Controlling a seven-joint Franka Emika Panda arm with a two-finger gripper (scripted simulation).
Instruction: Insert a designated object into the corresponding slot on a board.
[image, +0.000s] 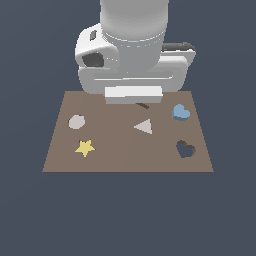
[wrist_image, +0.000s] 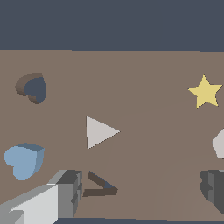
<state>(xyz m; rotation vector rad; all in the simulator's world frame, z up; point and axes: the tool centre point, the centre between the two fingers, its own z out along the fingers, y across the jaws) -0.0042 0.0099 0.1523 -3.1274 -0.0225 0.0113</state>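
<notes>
While the gripper (wrist_image: 140, 188) hangs with its fingers spread and empty over the board's (image: 115, 155) far middle, the blue heart (image: 181, 112) lies far-right, just beyond its slot (image: 185, 149), so descending here would meet only the board.

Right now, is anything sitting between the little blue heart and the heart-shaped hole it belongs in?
Nothing visible. The light-blue heart-shaped block and the dark heart-shaped cut-out lie on the exterior view's right of the brown board, with bare board between them. The white triangle sits off to the side.
</notes>
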